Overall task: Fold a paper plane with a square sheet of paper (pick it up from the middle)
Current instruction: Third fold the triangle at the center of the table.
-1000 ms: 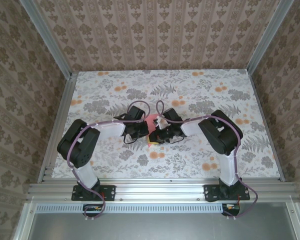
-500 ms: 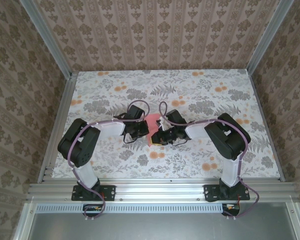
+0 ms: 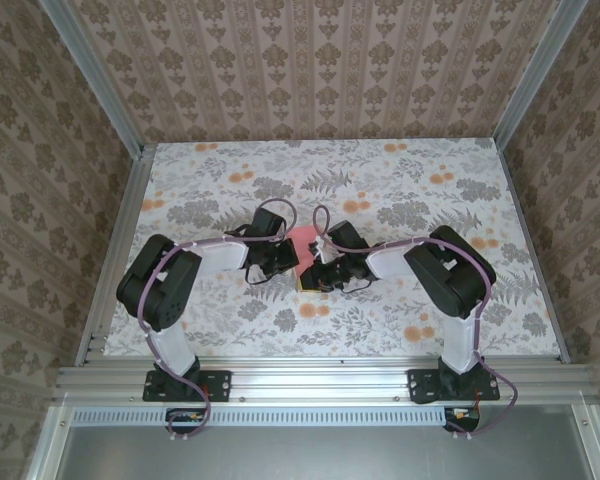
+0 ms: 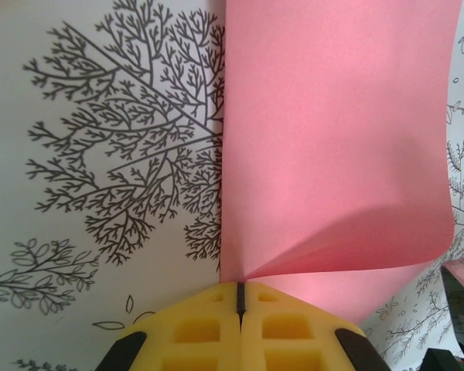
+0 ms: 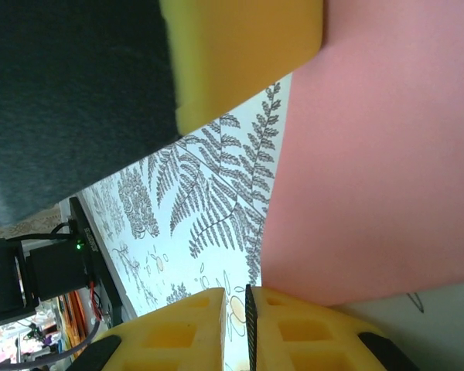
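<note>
My right arm has shifted only slightly over the counter (image 3: 430, 190). The square sheet of paper (image 4: 332, 139) sits mid-counter, a flap curling over: an early fold, I judge. My left pincer (image 4: 240, 297) pinches its 9 o'clock edge; my right pincer (image 5: 250, 309) is pressed nearly together.

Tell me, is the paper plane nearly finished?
Not nearly. Done: the left gripper is shut on the edge of the pink sheet. In hand: one layer curls over in a soft bend, not a sharp crease. The right gripper sits close beside the sheet, and whether it grips is unclear. Left: every real fold. There is no pointed nose and no wings yet.
</note>
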Tool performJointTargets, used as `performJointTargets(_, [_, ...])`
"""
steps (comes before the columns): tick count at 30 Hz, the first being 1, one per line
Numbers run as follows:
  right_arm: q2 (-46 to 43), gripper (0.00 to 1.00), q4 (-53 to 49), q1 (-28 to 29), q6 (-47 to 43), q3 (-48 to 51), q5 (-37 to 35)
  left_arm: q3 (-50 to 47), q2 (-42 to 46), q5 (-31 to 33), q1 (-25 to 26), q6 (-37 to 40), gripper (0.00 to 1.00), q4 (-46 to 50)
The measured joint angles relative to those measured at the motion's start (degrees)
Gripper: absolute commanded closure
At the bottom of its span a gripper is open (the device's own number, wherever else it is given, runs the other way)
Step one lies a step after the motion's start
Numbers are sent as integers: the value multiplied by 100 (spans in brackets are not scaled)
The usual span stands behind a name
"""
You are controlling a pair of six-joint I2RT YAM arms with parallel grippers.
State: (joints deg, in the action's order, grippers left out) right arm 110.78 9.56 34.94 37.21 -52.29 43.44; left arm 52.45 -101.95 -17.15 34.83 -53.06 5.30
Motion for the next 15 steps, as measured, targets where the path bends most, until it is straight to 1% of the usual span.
performJointTargets(7, [61, 83, -101, 0, 2, -101, 20, -35, 0, -20, -2, -17, 93, -87])
performJointTargets(15, [127, 84, -251, 0, 4, -229, 9, -68, 0, -24, -2, -20, 93, -153])
